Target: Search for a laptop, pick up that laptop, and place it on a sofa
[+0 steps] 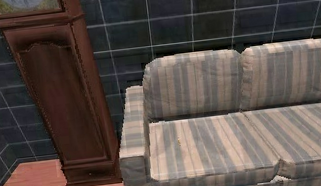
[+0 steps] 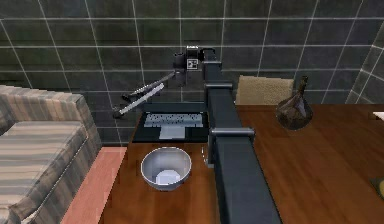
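I count one sofa point(image 1: 224, 134), striped, with two back cushions and two seat cushions. It fills the forward view's right, and its end also sits at the arm side view's left. There is one wooden table point(image 2: 320, 160), separated from the sofa by a narrow strip of floor. One tall wooden clock point(image 1: 57, 83) stands just beside the sofa's armrest, against the dark tiled wall. My one arm point(image 2: 235, 160) reaches out over the table. One chair back point(image 2: 262, 90) shows behind the table's far edge.

The one laptop point(image 2: 172, 126) is at the table's far left corner, just left of the arm. Its long axis runs across the arm side view. The keyboard faces up, and only a dark edge shows beyond the keys. One metal bowl point(image 2: 166, 168) sits just nearer than the laptop, hard by the arm. One dark round vessel point(image 2: 294, 106) stands right of the arm, well apart from the laptop.

The gripper point(image 2: 170, 80) is right by the laptop; I cannot tell whether it holds anything.
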